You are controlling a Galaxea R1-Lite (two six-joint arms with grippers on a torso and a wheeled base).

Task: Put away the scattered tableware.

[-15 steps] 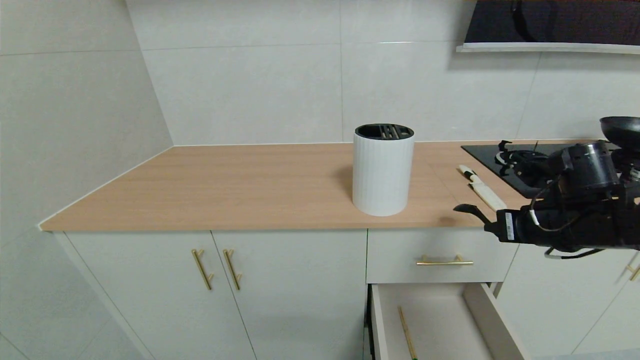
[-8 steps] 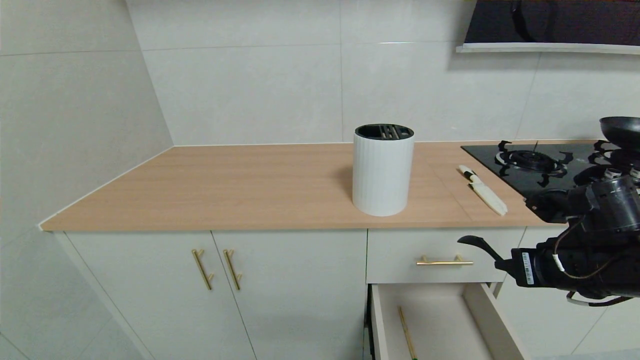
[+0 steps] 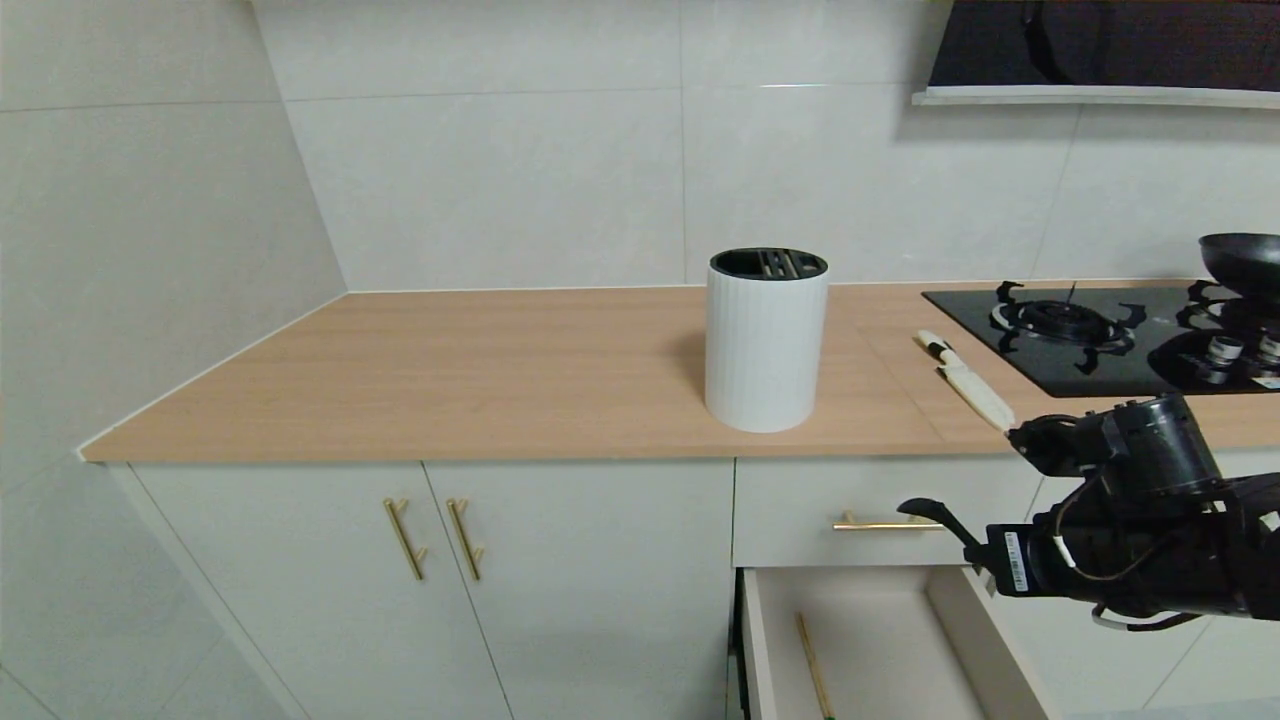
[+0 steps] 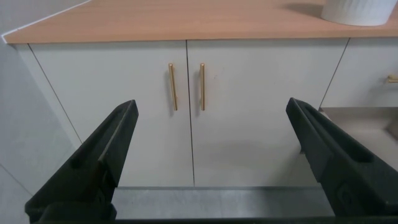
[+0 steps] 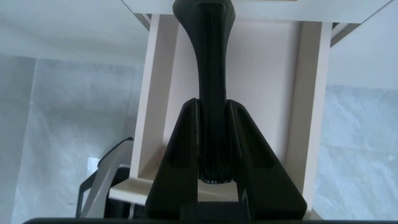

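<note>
Above the open drawer [image 3: 958,618], the right gripper [image 5: 212,115] has its jaws clamped on a black utensil [image 3: 925,512], while the left gripper [image 4: 210,111] holds its jaws wide apart before the cabinet doors [image 4: 255,130].

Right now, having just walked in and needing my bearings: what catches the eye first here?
The right gripper, shut on a black utensil, hangs over the open drawer under the countertop. On that countertop stands a tall white holder, with a pale knife lying beside it toward the stove.
</note>
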